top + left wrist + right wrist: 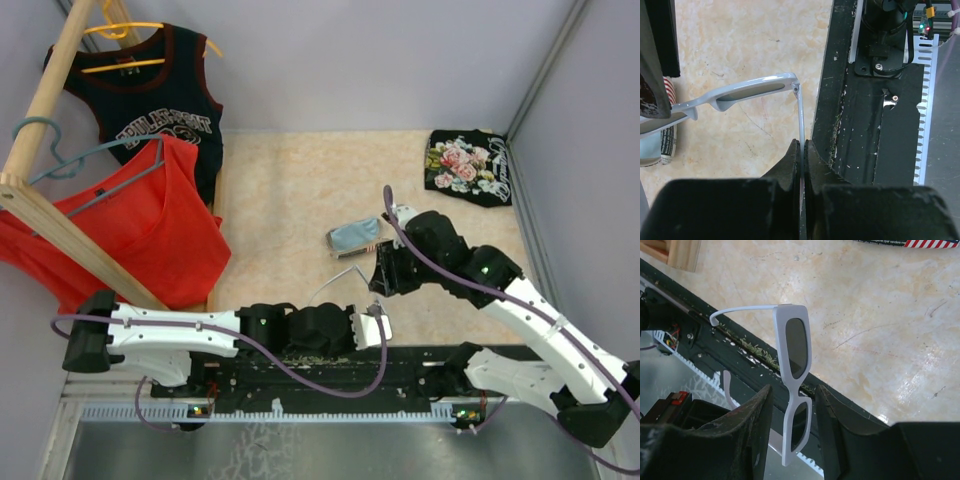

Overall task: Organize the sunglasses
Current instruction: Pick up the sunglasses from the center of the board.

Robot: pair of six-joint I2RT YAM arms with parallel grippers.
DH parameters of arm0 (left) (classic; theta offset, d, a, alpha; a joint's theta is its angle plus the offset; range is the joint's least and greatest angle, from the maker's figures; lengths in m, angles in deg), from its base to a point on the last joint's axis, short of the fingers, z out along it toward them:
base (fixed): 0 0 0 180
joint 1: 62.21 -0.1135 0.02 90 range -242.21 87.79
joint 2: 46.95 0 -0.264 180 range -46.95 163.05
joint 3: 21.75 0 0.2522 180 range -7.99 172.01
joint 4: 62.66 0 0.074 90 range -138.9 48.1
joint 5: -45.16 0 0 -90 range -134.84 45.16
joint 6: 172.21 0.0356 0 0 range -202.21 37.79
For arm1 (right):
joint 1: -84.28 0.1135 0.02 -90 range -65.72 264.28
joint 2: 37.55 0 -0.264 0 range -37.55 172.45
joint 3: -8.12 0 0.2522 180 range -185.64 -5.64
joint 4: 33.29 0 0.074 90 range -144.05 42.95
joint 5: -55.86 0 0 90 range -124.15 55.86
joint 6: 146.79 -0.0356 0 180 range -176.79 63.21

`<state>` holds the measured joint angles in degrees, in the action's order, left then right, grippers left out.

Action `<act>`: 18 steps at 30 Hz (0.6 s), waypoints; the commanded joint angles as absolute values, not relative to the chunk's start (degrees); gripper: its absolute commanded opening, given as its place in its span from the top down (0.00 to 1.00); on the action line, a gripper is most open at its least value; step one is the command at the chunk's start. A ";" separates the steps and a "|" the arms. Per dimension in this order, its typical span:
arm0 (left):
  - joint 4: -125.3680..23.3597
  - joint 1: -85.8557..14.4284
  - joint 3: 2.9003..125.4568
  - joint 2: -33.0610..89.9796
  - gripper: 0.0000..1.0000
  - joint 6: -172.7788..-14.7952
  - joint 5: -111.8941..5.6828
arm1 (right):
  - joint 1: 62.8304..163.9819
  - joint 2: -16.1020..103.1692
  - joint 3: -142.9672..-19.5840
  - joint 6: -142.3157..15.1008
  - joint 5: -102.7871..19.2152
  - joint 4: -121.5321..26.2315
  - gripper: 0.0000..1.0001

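Note:
The sunglasses (747, 92), white-framed with dark lenses, hang in the air over the table's near edge. My left gripper (803, 146) is shut on the end of one thin white arm, which runs straight up from the jaws to the hinge. My right gripper (794, 390) is open, its fingers standing either side of the front frame (796, 352) near the bridge, with a gap on each side. The other arm of the glasses (742, 308) sticks out unfolded to the left. From above, the right gripper (381, 279) sits just beyond the left arm's tip.
The flag-print case (355, 237) with a light-blue cloth on it lies on the beige tabletop just behind the grippers. A black floral cloth (468, 166) sits at the back right. A wooden rack (60, 225) with a red shirt (150, 230) and a black jersey (165, 110) stands on the left.

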<state>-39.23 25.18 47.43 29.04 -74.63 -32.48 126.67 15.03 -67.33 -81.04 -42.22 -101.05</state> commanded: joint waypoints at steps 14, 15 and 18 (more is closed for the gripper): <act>-38.24 25.63 49.67 29.59 1.00 -73.99 -33.69 | 130.32 17.80 -69.19 -79.35 -39.27 -100.83 0.67; -38.26 25.53 49.73 29.60 1.00 -73.97 -33.64 | 130.41 17.90 -69.16 -79.18 -39.59 -101.04 0.67; -38.10 25.59 49.75 29.74 1.00 -74.03 -33.46 | 130.60 18.08 -68.74 -78.88 -40.38 -101.38 0.66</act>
<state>-38.27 25.18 47.52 29.48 -74.63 -33.16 129.82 18.00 -67.33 -80.02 -39.93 -101.58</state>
